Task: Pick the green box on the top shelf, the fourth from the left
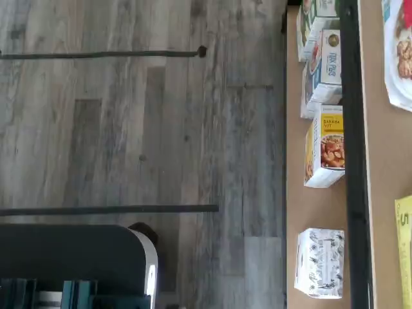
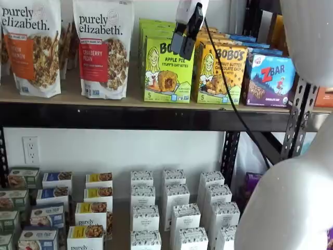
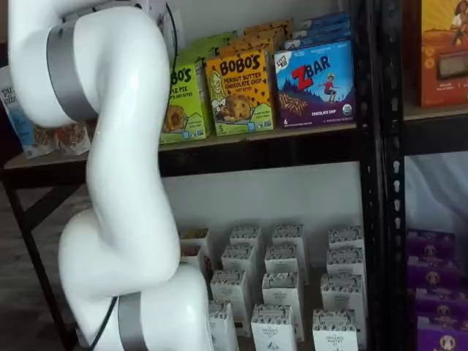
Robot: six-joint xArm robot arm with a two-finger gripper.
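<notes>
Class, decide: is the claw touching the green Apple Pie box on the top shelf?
Cannot tell. In a shelf view the claw overlaps the green box near its upper edge, but it could simply hang in front; no view plainly shows contact or a gap.

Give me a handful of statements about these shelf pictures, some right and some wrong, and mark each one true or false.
1. The green box stands on the top shelf directly beside a yellow-orange Bobo's box. True.
2. The tool is closed on the green box. False: it hangs in front of the box's upper edge with nothing between its fingers; whether it is open cannot be told.
3. A blue ZBar box sits on the same shelf, beyond the yellow-orange box. True.
4. The lower shelf holds only granola bags. False: it holds rows of small white boxes; the granola bags stand on the top shelf.
5. The green box lies flat on its face. False: it stands upright, its front facing out.
</notes>
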